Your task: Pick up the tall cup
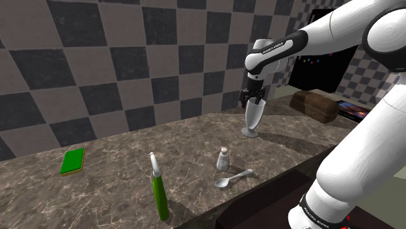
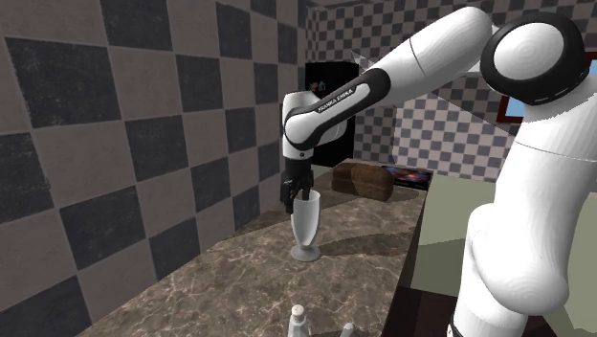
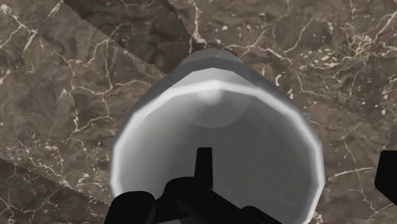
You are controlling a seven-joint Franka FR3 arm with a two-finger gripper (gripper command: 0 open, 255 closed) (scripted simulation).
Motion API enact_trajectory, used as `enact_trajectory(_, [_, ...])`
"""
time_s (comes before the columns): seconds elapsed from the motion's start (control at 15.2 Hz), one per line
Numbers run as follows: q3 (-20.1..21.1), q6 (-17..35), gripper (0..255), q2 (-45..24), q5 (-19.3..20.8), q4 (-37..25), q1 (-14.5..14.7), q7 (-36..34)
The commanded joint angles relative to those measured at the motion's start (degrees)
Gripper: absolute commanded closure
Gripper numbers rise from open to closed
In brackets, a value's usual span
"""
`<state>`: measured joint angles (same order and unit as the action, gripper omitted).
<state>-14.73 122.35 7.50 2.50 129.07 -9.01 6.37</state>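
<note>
The step in hand is the grasp itself: the reach looks done, the closing not. The cup (image 1: 252, 120), pale grey and flared above a round foot, stands upright on the bench (image 1: 117, 195) near its back edge, beyond the shaker (image 1: 223, 158) and spoon (image 1: 234, 179). The gripper (image 1: 254, 99) hangs straight down over it, its tips at rim level in both outside views.

From the wrist, the camera looks down into the cup's mouth. The fingers stand apart; one (image 3: 389, 168) sits clear outside the rim with bench showing between. The other side is a dark mass low against the rim, and I cannot tell if it touches. So the gripper is open and holds nothing, and the foot looks planted on the bench.

Next, I judge, the jaws should close squarely across the wall just under the rim, then lift straight up. The cup narrows downward, so a low or skewed pinch could slip or tip it.
</note>
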Motion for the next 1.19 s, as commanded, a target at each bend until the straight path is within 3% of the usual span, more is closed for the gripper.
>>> enact_trajectory(0.0, [0.0,0.7,0,-0.2,0.0,0.5,0.0,0.0])
enact_trajectory(0.07, [0.0,0.7,255,-0.2,0.0,0.5,0.0,0.0])
enact_trajectory(0.66, [0.0,0.7,255,-0.2,0.0,0.5,0.0,0.0])
enact_trajectory(1.12, [0.2,-4.8,255,1.9,0.4,-3.0,0.0,-0.3])
